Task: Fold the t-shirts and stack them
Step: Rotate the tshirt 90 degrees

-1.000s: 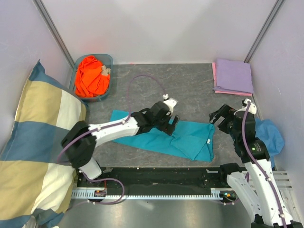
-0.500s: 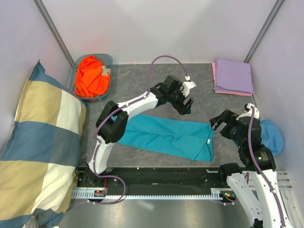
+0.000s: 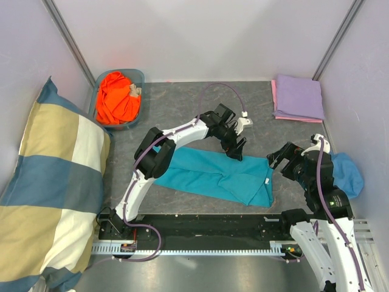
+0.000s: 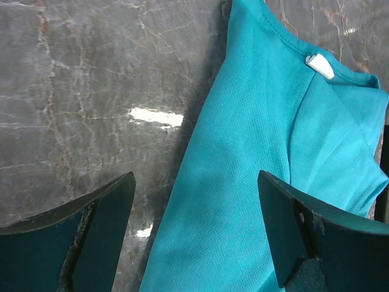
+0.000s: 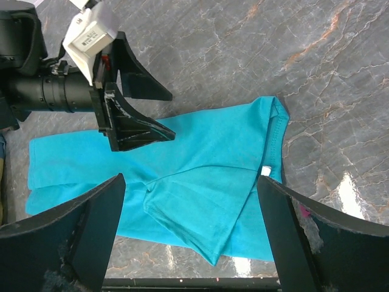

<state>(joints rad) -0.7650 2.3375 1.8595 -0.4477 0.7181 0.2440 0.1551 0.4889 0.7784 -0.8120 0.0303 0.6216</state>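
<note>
Shirts number four: one teal t-shirt [image 3: 213, 176] spread on the grey table [image 3: 182, 109], one orange t-shirt [image 3: 115, 97] bundled in the single blue basket [image 3: 141, 76] at the far left, and one lavender t-shirt [image 3: 298, 97] folded on top of one pink t-shirt [image 3: 274, 91] at the far right. The teal one's long axis runs left to right, slanting slightly nearer at the right. Its collar, with a white tag [image 4: 320, 66], points right. Two grippers are in view. The left gripper [image 3: 236, 147] hovers over the teal shirt's far edge, fingers apart and holding nothing. The right gripper [image 3: 278, 157] is spread wide just beside the collar end.
</note>
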